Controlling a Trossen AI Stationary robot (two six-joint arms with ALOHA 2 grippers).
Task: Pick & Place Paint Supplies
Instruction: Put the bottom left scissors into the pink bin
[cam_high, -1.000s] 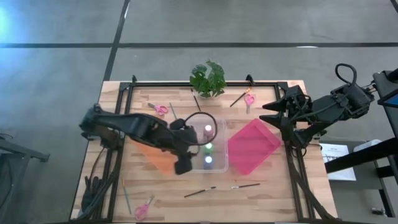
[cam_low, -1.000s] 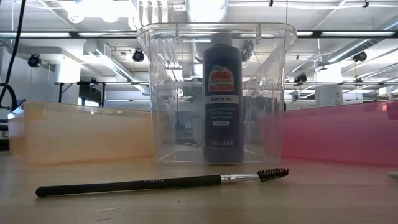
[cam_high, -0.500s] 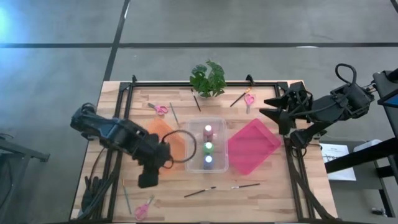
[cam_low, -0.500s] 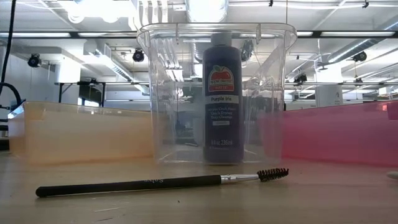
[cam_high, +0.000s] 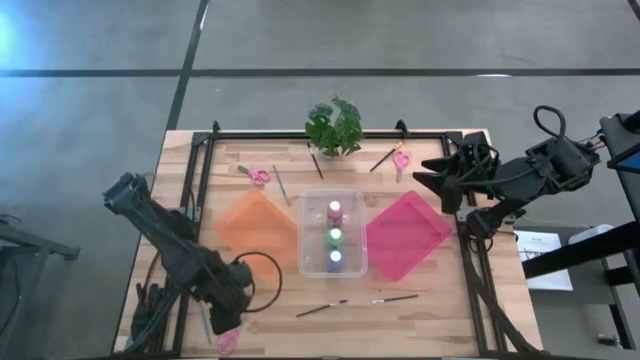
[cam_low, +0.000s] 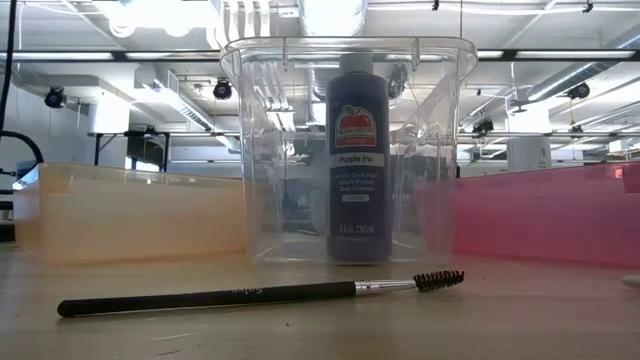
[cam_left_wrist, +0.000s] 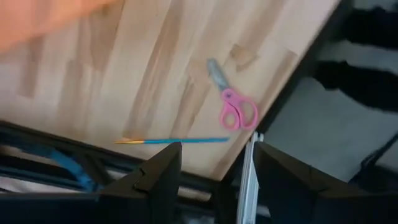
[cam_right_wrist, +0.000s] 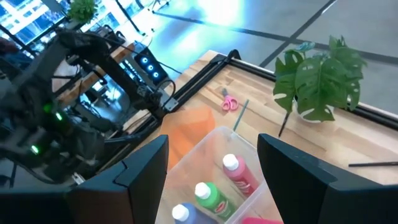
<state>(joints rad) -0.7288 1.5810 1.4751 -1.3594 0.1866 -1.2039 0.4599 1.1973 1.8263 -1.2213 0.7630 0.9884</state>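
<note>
1. Landmark: the clear bin (cam_high: 333, 232) at table centre. Three bottles are seen standing in it: pink (cam_high: 334, 211), green (cam_high: 335, 238), blue (cam_high: 334, 259).
2. The left gripper (cam_high: 225, 318) is found at the near-left corner, well away from the bin, just beside a pair of pink scissors (cam_high: 229, 337) and a blue-handled brush (cam_high: 202, 318).
3. In the left wrist view the fingers (cam_left_wrist: 163, 169) are seen set well apart, with nothing between them; the scissors (cam_left_wrist: 235, 111) and the brush (cam_left_wrist: 174, 141) lie on the wood just ahead, untouched.
4. The right gripper (cam_high: 430, 180) is held off to the right of the bin, above the pink bin's far edge. Its fingers (cam_right_wrist: 144, 163) are seen wide apart and empty.
5. Other supplies are noted loose: scissors (cam_high: 256, 176) far-left of the bin, scissors (cam_high: 400, 159) far-right of it by the plant (cam_high: 334, 126), and two brushes (cam_high: 322, 308) (cam_high: 394, 298) on its near side.
6. Risk, as judged: scissors and blue brush lie near each other, so both may be caught in one closing, or one nudged away.
7. Risk, as judged: both lie close to the table edge and frame rail; a shallow approach could push them off.
8. Risk, as judged: flat, thin items may slip from the fingertips once lifted.
</note>
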